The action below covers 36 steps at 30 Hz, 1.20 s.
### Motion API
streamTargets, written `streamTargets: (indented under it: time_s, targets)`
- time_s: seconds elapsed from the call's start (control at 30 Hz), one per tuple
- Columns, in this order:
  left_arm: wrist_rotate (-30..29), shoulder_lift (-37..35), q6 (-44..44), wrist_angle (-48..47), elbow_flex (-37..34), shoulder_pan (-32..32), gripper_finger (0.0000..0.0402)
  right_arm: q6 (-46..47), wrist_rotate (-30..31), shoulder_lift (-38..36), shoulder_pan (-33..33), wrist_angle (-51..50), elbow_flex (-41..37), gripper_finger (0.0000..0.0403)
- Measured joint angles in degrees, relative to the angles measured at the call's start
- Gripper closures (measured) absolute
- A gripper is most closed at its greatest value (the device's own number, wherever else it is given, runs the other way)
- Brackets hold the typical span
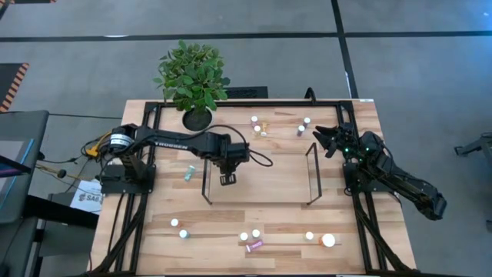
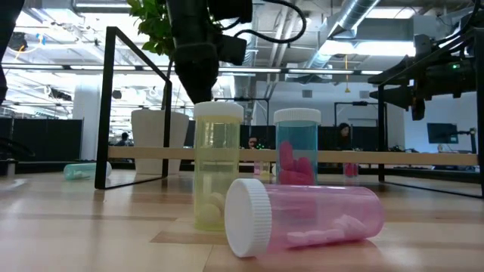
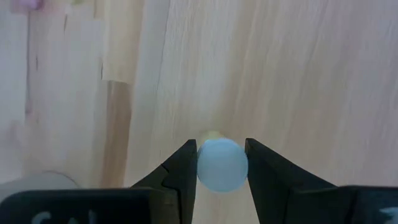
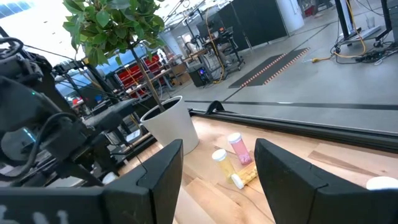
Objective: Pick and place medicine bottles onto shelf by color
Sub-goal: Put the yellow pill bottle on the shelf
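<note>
My left gripper (image 1: 227, 178) hangs over the left end of the shelf (image 1: 257, 173), fingers pointing down, shut on a small bottle with a white cap (image 3: 222, 165) and a yellowish body (image 3: 211, 135). My right gripper (image 1: 327, 141) waits open at the table's right side, touching nothing; it also shows in its own wrist view (image 4: 217, 180). A teal bottle (image 1: 187, 173) lies on its side left of the shelf. Several bottles stand near the front edge, among them a yellow one (image 2: 218, 162), a teal one (image 2: 296, 147) and a pink one (image 2: 302, 215) lying on its side. My left gripper pinches the bottle's white cap (image 3: 205, 171) between its two fingers (image 3: 183, 174), one on each side of the round cap. The fingers come from above, pointing steeply down. The bottle hangs upright below them over the light wood; whether its base touches the wood is hidden.
A potted plant (image 1: 192, 77) stands at the far left corner. More bottles (image 1: 264, 127) stand at the far edge behind the shelf, and a wide white-orange one (image 1: 328, 240) sits near the front right. Black wire frames (image 1: 206, 181) rise at both shelf ends.
</note>
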Motion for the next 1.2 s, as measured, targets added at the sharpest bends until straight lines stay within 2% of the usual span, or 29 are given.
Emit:
streamTargets:
  time_s: [0.37, 1.2]
  targets:
    - [1.5, 0.0, 5.1, 2.4, 0.0, 3.0, 0.03, 0.0, 0.0, 0.0, 0.0, 0.0, 0.0, 0.0179]
    - [4.5, -0.4, 5.9, 6.9, -2.6, 3.7, 0.03, 0.0, 0.0, 0.0, 0.0, 0.0, 0.0, 0.0179]
